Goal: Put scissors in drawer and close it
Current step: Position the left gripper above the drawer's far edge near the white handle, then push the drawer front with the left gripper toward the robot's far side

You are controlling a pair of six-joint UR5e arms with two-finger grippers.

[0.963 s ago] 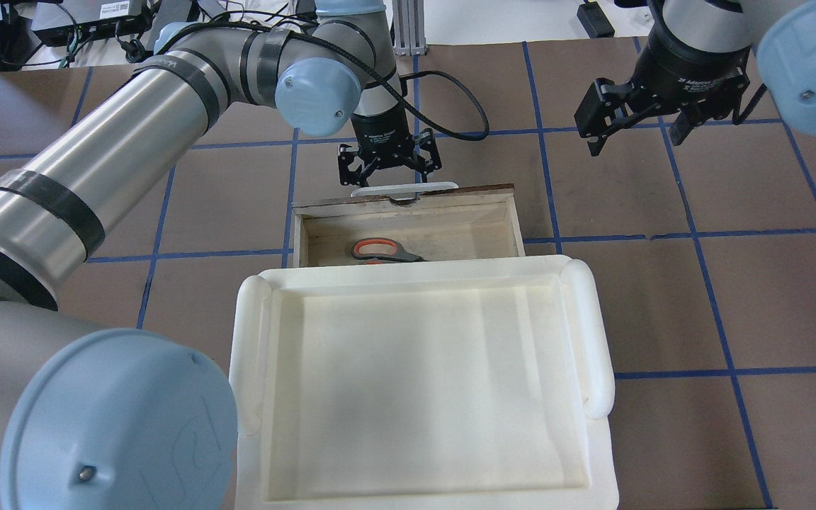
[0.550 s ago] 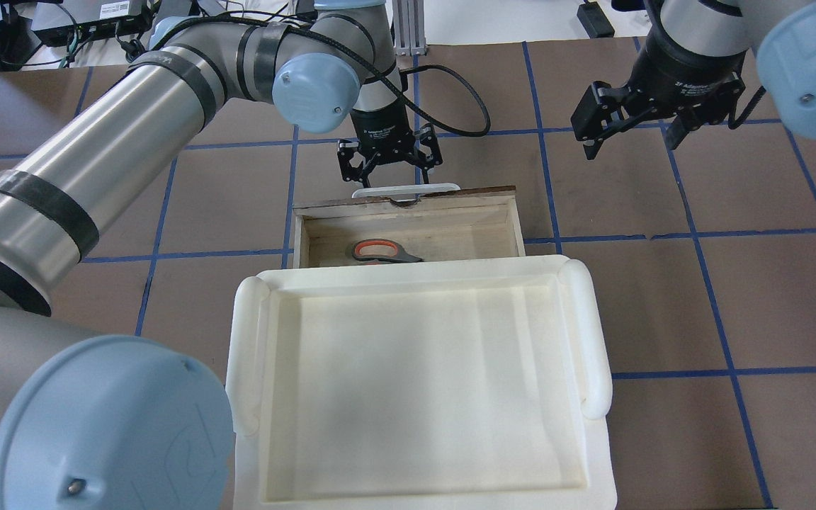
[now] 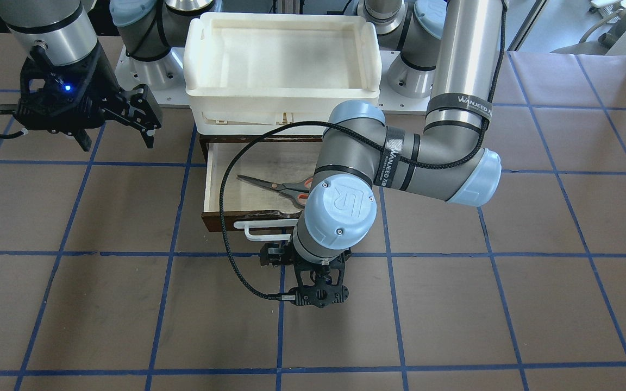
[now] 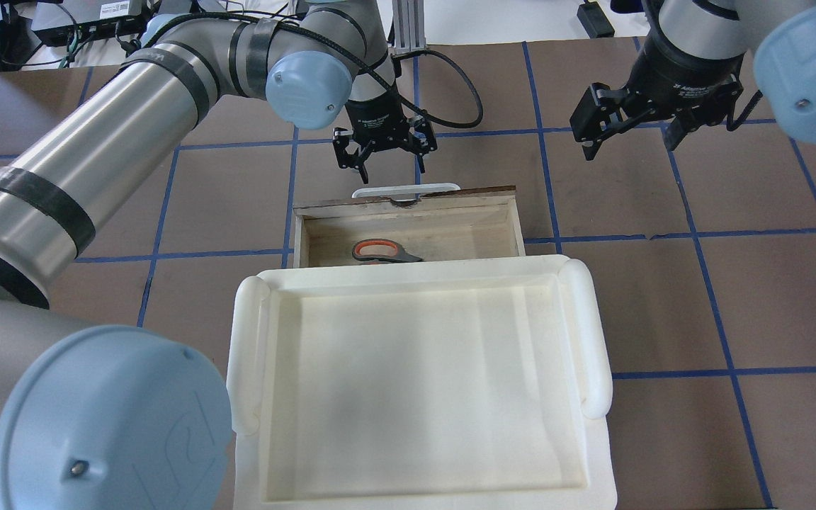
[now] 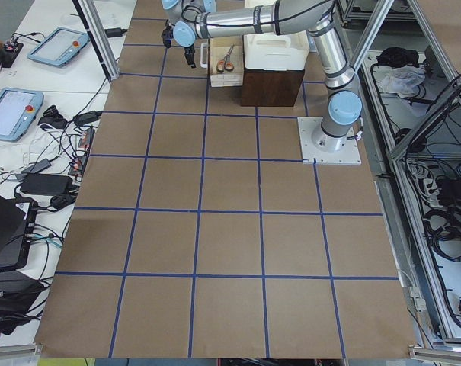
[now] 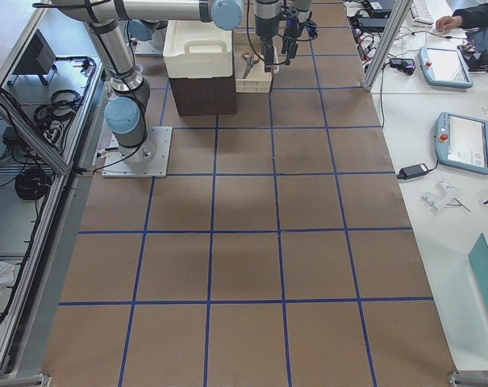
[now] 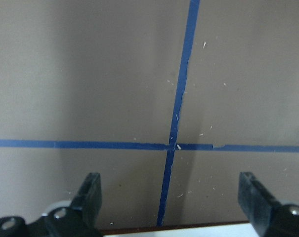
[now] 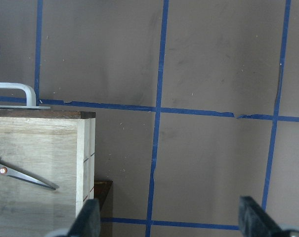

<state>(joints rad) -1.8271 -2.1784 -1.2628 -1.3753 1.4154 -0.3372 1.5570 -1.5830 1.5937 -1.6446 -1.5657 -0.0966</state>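
The drawer (image 4: 472,237) stands pulled out of its dark case, its white bar handle (image 4: 406,190) on the far side. The scissors (image 4: 380,251) lie flat inside it, orange-lined loops partly under the tray's edge; the front view shows their blades. My left gripper (image 4: 389,168) is open and empty, fingers down, just beyond the handle and not touching it. The left wrist view shows its fingers (image 7: 90,197) over bare table, with the handle (image 7: 189,232) at the bottom edge. My right gripper (image 4: 631,140) is open and empty, hovering right of the drawer (image 8: 40,158).
A large white plastic tray (image 4: 596,333) sits on top of the dark case, covering the drawer's near part. The brown table (image 4: 663,297) has blue tape grid lines. A black cable (image 3: 231,239) loops from the left wrist beside the drawer.
My left gripper has drawn back from the handle, away from the drawer and slightly left, still open. The drawer and scissors have not moved. The right gripper has barely shifted.
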